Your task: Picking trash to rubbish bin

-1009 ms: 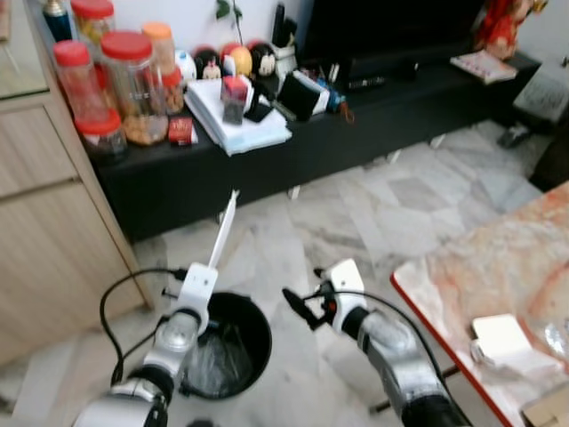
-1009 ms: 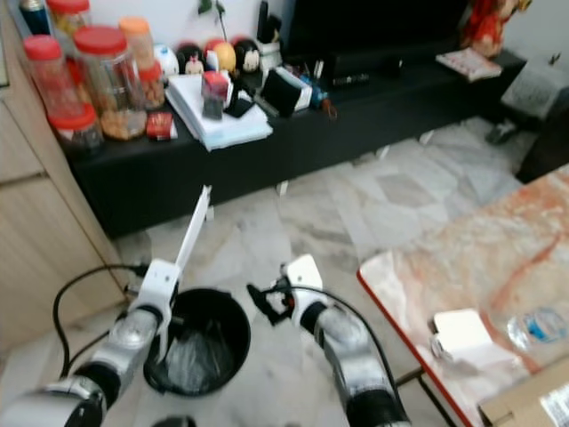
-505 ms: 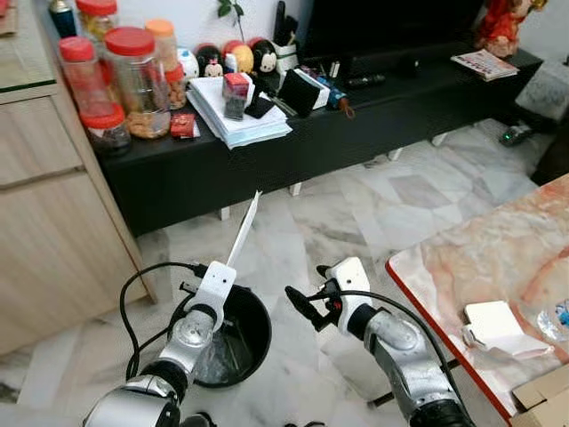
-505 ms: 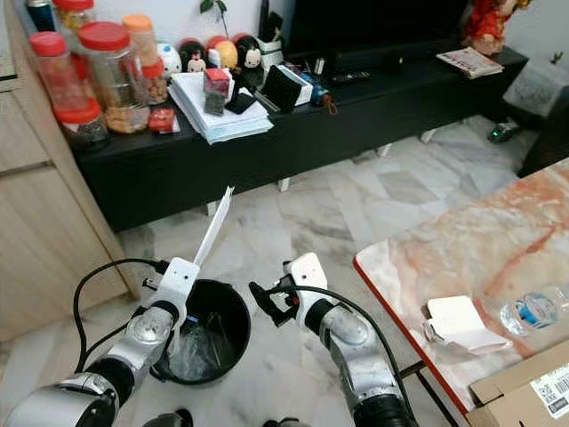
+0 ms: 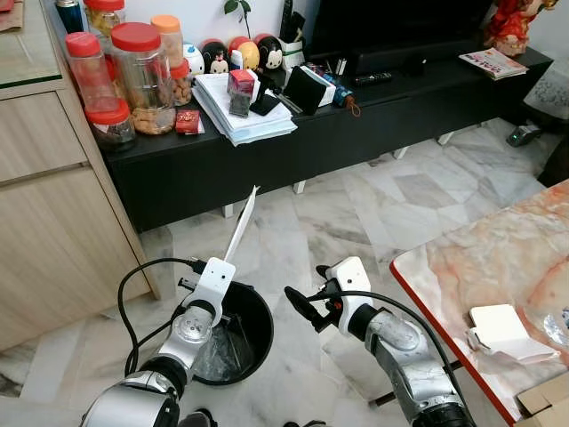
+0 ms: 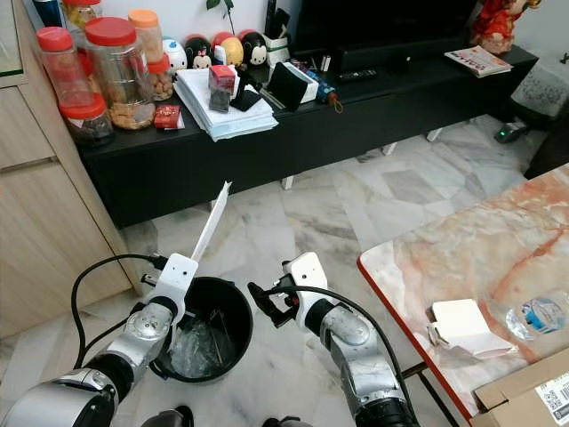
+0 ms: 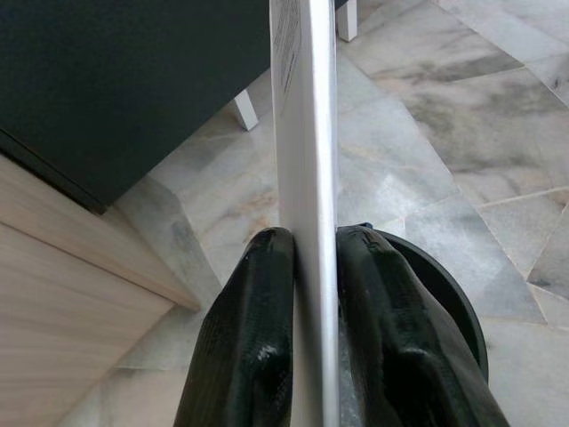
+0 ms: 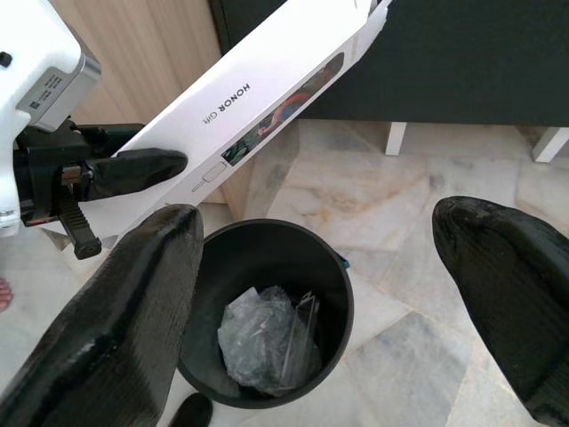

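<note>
A black low cabinet (image 5: 293,151) runs along the wall ahead, crowded with red-lidded jars (image 5: 142,76), a stack of papers (image 5: 242,111), small figurines and a dark screen above. A wooden cupboard (image 5: 53,205) stands at the robot's left. At the right, a marble-topped table (image 5: 498,267) with a red edge carries a white packet (image 5: 502,329) and part of a plastic bottle (image 6: 538,313). The marble floor (image 5: 373,205) between cabinet and table is open; nothing lies between the grippers and the bin.

The bin (image 5: 233,334), black and round, sits on the floor just in front of the robot, with crumpled clear plastic (image 8: 267,342) inside.

The left gripper (image 7: 307,258) hangs above the bin's far-left rim, its two fingers (image 7: 253,311) pressed together on a flat white box (image 5: 241,225), pinching its lower end from both faces. The right gripper (image 5: 304,311) hovers just right of the bin, fingers (image 8: 124,311) spread wide and holding nothing; it is near the bin but touches neither it nor the box.

The box is long and thin, seen edge-on from the left wrist. Its long axis rises steeply from the gripper, leaning forward and slightly right, with the free end pointing up toward the cabinet. The lower end is at the bin's rim, over the opening. Printed lettering runs along one face.
</note>
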Robot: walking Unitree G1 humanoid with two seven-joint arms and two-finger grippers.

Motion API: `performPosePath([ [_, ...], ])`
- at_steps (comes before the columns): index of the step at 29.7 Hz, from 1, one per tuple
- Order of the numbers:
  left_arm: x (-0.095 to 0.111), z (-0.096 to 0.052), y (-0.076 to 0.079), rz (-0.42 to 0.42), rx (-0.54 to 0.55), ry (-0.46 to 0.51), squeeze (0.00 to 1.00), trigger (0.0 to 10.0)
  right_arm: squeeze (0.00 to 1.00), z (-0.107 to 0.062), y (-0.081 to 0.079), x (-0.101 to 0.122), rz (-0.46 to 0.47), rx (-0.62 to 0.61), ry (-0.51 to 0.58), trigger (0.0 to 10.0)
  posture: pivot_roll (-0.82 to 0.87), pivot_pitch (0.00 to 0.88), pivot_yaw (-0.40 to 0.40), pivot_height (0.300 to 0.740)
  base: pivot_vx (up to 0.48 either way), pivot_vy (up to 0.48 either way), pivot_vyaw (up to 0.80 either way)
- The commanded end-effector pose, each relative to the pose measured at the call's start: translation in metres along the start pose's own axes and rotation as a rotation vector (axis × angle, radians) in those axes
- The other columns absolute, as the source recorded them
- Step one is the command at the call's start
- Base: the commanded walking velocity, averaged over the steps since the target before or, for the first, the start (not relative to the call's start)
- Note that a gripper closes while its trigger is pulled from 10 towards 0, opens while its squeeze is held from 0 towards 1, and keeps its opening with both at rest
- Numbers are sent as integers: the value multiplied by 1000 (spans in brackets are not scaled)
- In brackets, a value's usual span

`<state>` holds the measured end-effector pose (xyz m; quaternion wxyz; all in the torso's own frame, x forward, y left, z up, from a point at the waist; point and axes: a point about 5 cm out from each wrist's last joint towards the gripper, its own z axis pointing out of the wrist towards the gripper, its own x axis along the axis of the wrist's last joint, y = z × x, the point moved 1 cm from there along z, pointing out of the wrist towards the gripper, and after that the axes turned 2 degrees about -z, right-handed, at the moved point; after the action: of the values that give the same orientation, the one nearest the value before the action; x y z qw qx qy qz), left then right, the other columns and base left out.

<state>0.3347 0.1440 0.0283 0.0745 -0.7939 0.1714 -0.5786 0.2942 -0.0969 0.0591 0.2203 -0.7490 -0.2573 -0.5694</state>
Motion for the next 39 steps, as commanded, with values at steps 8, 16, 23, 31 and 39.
performPosePath([
  [8, 2, 1, 7, -3, -24, 5, 1000, 10000, 0, -6, 2, -3, 4, -11, -17, 10000, 21, 166, -175, 740, 0, 0, 0],
  [16, 1, 0, 9, -11, -32, 4, 1000, 10000, 0, -6, 1, -4, 6, -13, -20, 10000, 22, 166, -176, 740, 0, 0, 0],
  [23, 0, 0, 9, 0, -25, 3, 0, 10000, 0, -6, 1, -5, 7, -14, -23, 10000, 22, 169, -176, 740, 0, 0, 0],
  [31, -10, -5, 9, -9, -21, -17, 0, 10000, 0, -10, 14, -15, 1, -109, -33, 10000, 23, 169, -174, 740, 0, 0, 0],
  [39, -34, -15, -5, -53, 40, -74, 0, 10000, 0, -28, 43, -44, 19, -276, -118, 10000, 34, 167, -169, 740, 0, 0, 0],
])
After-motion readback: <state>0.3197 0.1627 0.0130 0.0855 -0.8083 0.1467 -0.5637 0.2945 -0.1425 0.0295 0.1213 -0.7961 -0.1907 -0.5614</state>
